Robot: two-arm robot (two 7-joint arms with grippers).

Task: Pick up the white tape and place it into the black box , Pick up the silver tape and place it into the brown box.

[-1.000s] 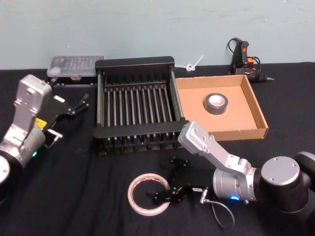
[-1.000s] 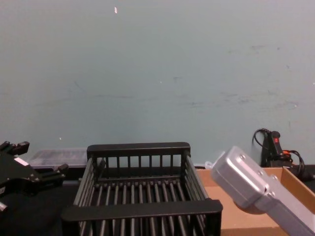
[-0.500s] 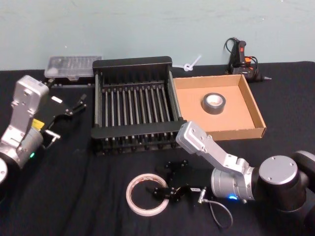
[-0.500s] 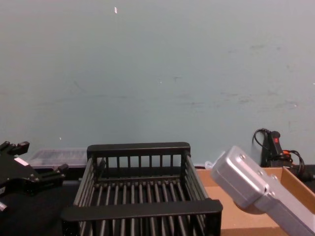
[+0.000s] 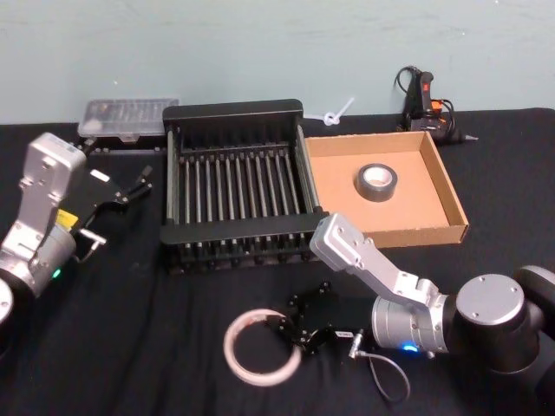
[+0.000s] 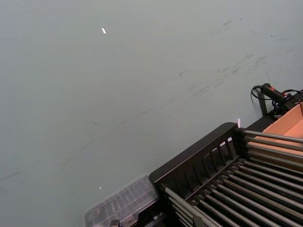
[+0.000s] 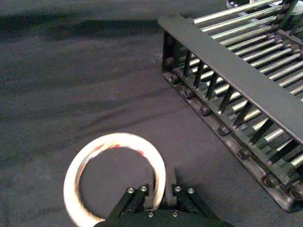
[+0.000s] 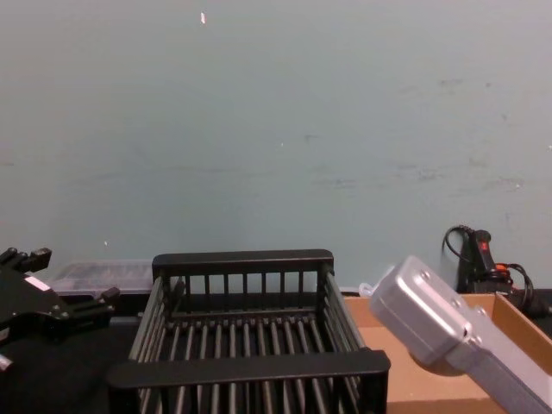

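Right wrist view: right gripper [image 7: 158, 197] clamping white tape [image 7: 115, 178] rim; ring blurring, near edge cut off.

A lab bench: black cloth-covered table [image 5: 130, 329], bare teal wall [image 8: 276, 129], glue gun [image 5: 425, 100].

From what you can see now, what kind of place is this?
Probably a robot test bench in a lab or workshop, not a home. A black cloth table stands against a bare teal wall, with a black box, a brown box and a cabled hand tool at the back.
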